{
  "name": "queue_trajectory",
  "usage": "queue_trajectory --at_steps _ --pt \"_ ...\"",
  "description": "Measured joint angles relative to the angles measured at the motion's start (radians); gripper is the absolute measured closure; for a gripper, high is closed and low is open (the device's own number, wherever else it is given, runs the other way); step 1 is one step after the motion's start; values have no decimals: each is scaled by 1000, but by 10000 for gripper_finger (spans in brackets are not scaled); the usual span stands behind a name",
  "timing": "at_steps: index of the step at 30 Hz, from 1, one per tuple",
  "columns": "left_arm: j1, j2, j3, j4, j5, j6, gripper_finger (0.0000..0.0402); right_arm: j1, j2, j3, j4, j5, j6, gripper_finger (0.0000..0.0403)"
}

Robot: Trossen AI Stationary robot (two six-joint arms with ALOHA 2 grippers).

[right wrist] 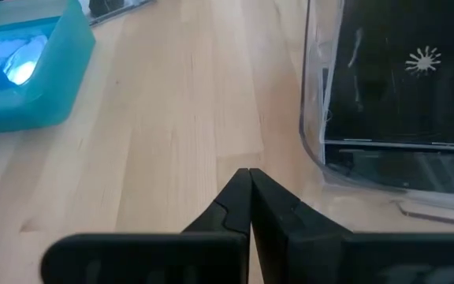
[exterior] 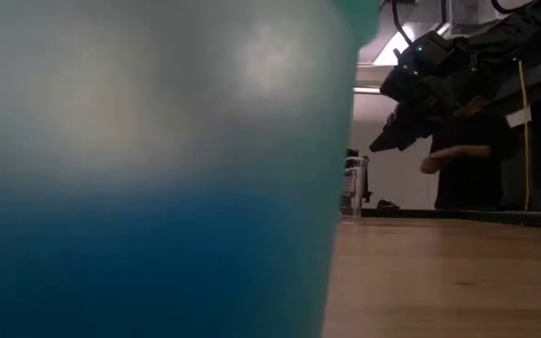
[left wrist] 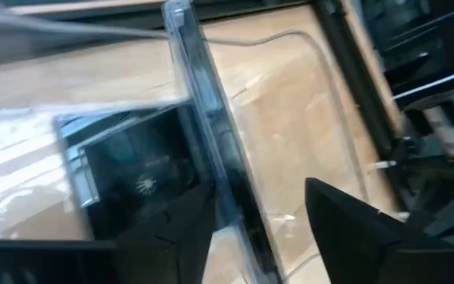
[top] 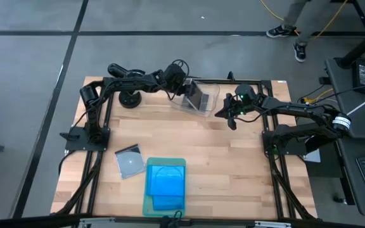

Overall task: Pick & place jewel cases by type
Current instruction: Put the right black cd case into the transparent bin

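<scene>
A clear bin [top: 209,88] sits at the table's far edge. A dark grey jewel case [top: 199,97] stands on edge inside it, and its face [right wrist: 400,79] shows through the bin's wall. My left gripper [top: 191,94] reaches into the bin, open, with the case's thin edge [left wrist: 211,134] between its fingers. My right gripper [top: 223,114] hovers shut just right of the bin, over bare wood. Another grey case [top: 129,161] lies flat on the table. Blue cases [top: 165,180] lie stacked in the pale green tray [top: 148,204]. My left gripper [left wrist: 258,187] stands open astride the standing case, slanting down from the table's left. One finger [left wrist: 184,225] lies close against the case's lower edge [left wrist: 228,217]. I cannot tell whether it touches. The other finger is well apart from it.
The tray's teal wall [exterior: 158,169] fills most of the low view. My right gripper [exterior: 379,145] shows past it, with a person's arm [exterior: 454,155] in the room behind. A person's feet [top: 290,38] are beyond the far edge. Bare wood lies at the table's middle and right.
</scene>
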Motion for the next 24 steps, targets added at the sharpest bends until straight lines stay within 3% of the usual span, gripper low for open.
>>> queue_trajectory --at_steps 12,18,24 --pt "-8 -11 46 -27 -15 10 191 0 0 0 -9 -7 -29 393" --pt "1 -10 44 -212 -52 1 191 0 0 0 -14 -8 -49 393" --pt "-32 -27 44 -148 -59 -23 192 0 0 0 -27 -8 -51 393"
